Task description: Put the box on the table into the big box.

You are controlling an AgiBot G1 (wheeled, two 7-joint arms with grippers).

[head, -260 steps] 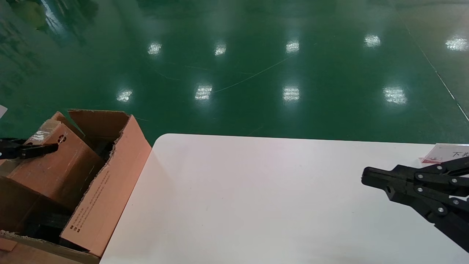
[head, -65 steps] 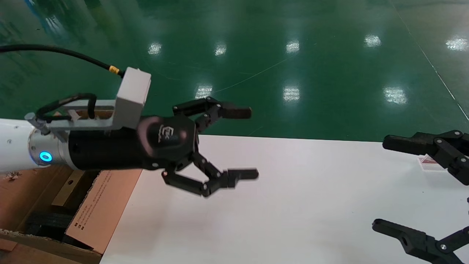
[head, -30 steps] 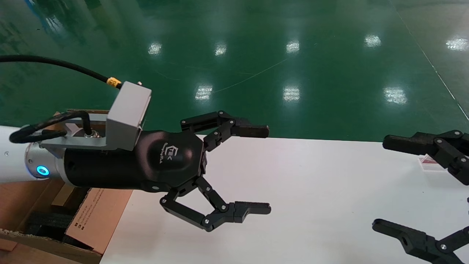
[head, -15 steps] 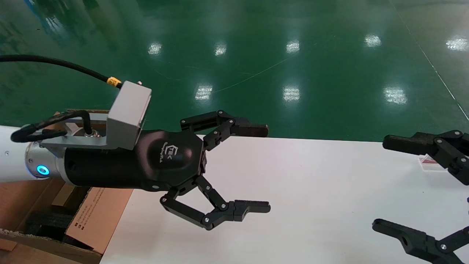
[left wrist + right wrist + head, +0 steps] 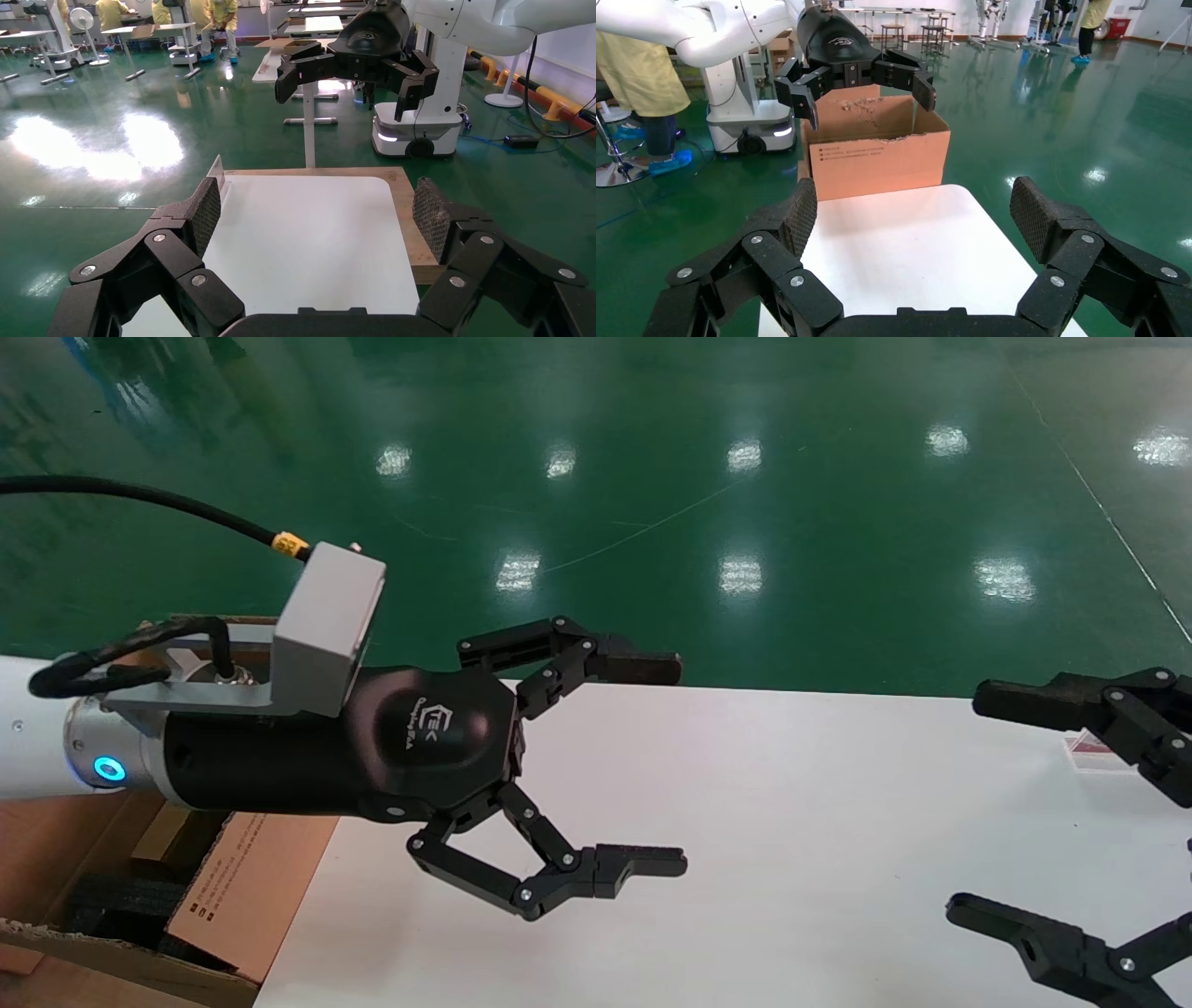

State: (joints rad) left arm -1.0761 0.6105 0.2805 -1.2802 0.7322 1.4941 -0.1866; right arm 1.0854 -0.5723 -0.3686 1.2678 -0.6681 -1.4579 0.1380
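Observation:
The big box (image 5: 244,873) stands off the left end of the white table (image 5: 801,859), its flaps up; in the right wrist view the big box (image 5: 877,158) rises beyond the table (image 5: 912,260). The box shows in no view; my left arm covers much of the big box's inside. My left gripper (image 5: 656,766) hovers open and empty over the table's left part, also seen as the left gripper (image 5: 320,207) and the distant left gripper (image 5: 856,77). My right gripper (image 5: 978,803) hangs open and empty at the table's right end, the same right gripper (image 5: 916,210).
Black foam (image 5: 121,896) lies in the bottom of the big box. A small card stand (image 5: 1094,752) sits at the table's far right edge. A wooden board (image 5: 407,210) sticks out under the table (image 5: 309,232). Green floor surrounds everything.
Since the earliest frame my left gripper has left the big box, where it touched the small carton, and swung right over the table, open. The right gripper has opened. Nothing moved in the last second.

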